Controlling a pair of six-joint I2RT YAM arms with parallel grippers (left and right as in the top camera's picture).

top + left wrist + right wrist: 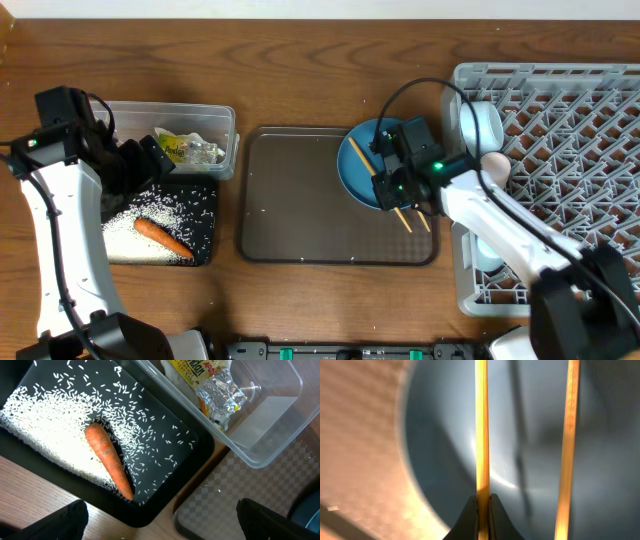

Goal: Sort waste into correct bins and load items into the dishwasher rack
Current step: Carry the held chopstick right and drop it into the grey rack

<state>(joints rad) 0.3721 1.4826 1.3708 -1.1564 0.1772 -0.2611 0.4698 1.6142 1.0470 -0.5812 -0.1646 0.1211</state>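
Note:
A round blue plate (358, 172) lies on the right part of the brown serving tray (300, 200), with wooden chopsticks (405, 216) across it. My right gripper (482, 510) is shut on one chopstick (481, 435); the other chopstick (568, 445) lies free beside it over the plate (530, 425). My left gripper (160, 525) hangs open above the black tray's (165, 505) corner, holding nothing. The black tray (205, 250) holds white rice (45, 435) and an orange carrot (107, 460). The crumpled wrapper (215, 390) lies in the clear tub (270, 445). The grey dishwasher rack (580, 130) stands at right.
In the rack sit a pinkish-white cup (496, 165), a light-blue cup (478, 125) and a pale bowl (484, 250). The clear tub (225, 140) and the black tray stand one behind the other at left, close to the serving tray's left edge.

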